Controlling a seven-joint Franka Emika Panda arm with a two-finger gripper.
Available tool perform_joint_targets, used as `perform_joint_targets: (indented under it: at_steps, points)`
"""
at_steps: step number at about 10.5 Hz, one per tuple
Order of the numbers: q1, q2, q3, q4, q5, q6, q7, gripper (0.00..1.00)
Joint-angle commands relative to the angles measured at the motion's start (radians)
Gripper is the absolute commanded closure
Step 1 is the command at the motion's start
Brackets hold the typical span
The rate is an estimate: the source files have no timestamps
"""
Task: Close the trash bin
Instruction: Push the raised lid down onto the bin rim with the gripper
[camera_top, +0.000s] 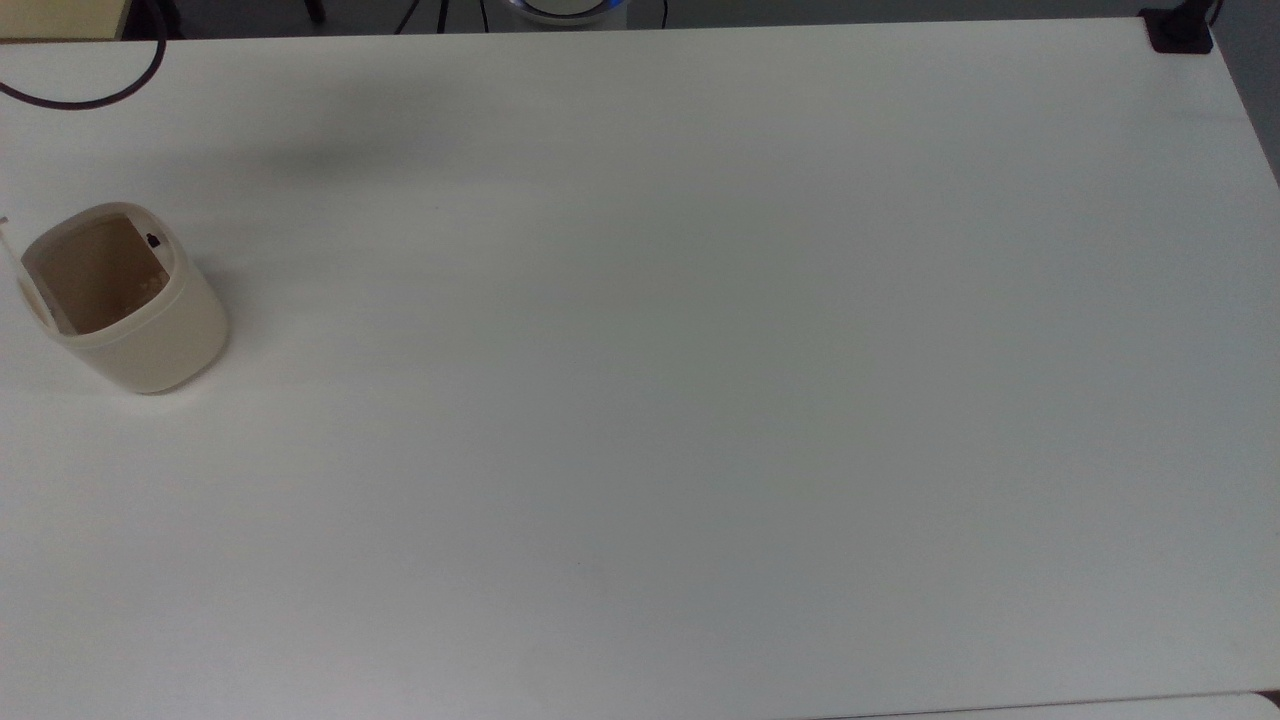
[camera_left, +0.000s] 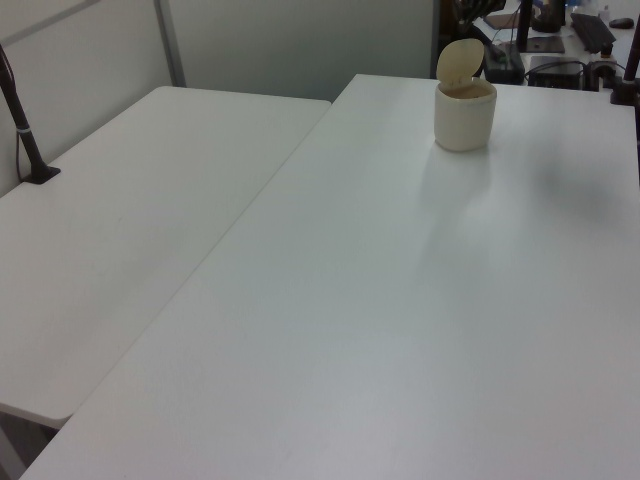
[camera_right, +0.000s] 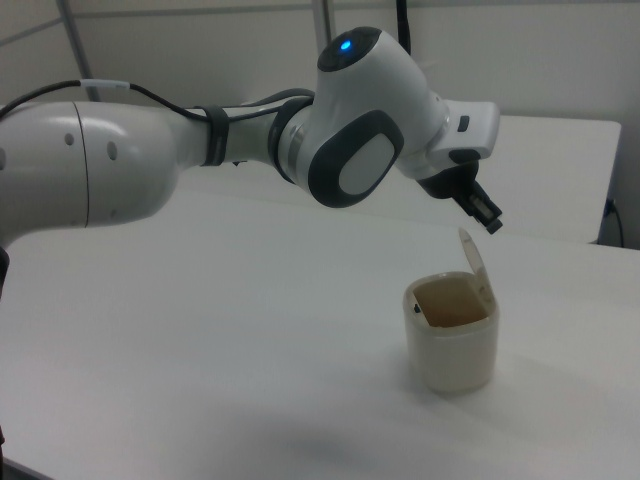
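Note:
The cream-beige trash bin (camera_top: 140, 330) stands open near the top view's left edge, showing its brownish interior and a small black button (camera_top: 152, 240) on the rim. Its lid (camera_left: 459, 62) stands upright, hinged at the back in the left view, above the bin (camera_left: 465, 115). In the right view the bin (camera_right: 452, 345) sits on the white table with the lid (camera_right: 475, 262) raised on the right view's right. My gripper (camera_right: 487, 214) hangs just above and slightly behind the lid's top edge, apart from it.
My arm (camera_right: 200, 150) reaches in from the right view's left, high over the table. A black cable (camera_top: 90, 98) loops at the top view's top left and a black clamp (camera_top: 1180, 30) sits at its top right. A second table (camera_left: 120, 220) adjoins.

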Motion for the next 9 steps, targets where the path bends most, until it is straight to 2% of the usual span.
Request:
perform_joint_targets:
  at_steps: [1, 5, 9]
  points:
    - [0.004, 0.016, 0.0, -0.008, -0.003, 0.008, -0.033, 0.93]
    - [0.012, 0.021, 0.011, -0.007, 0.011, -0.094, -0.063, 0.93]
    - [0.014, 0.013, 0.023, -0.007, 0.037, -0.283, -0.116, 0.93]
